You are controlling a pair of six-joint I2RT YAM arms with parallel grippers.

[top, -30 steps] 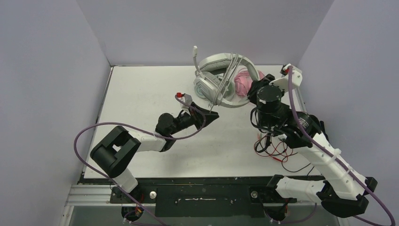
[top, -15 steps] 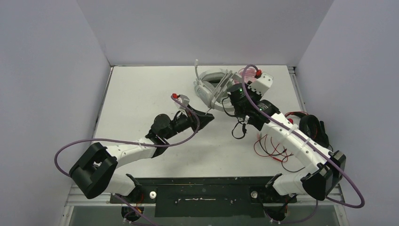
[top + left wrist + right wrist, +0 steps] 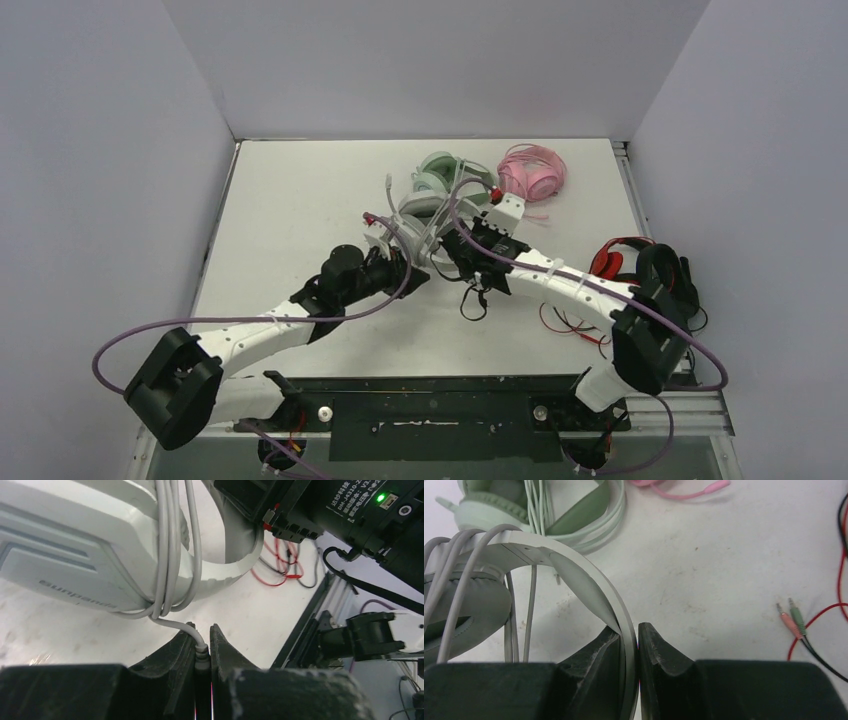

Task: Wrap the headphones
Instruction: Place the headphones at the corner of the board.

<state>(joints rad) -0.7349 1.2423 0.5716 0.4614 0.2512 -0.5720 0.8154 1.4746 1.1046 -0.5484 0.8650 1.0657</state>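
At table (image 3: 290, 190) centre: left pincer (image 3: 201, 632) clamps grey-white cable (image 3: 172, 624); right pincer (image 3: 630, 630) clamps headset's headband (image 3: 574, 562).

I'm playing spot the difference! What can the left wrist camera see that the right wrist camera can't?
Only the left wrist view shows the left gripper pinching the grey cable, and a green light on the other arm. Only the right wrist view shows the right gripper clamped on the grey headband, the mint green headset and a pink plug. Both show the grey headset and red wires.
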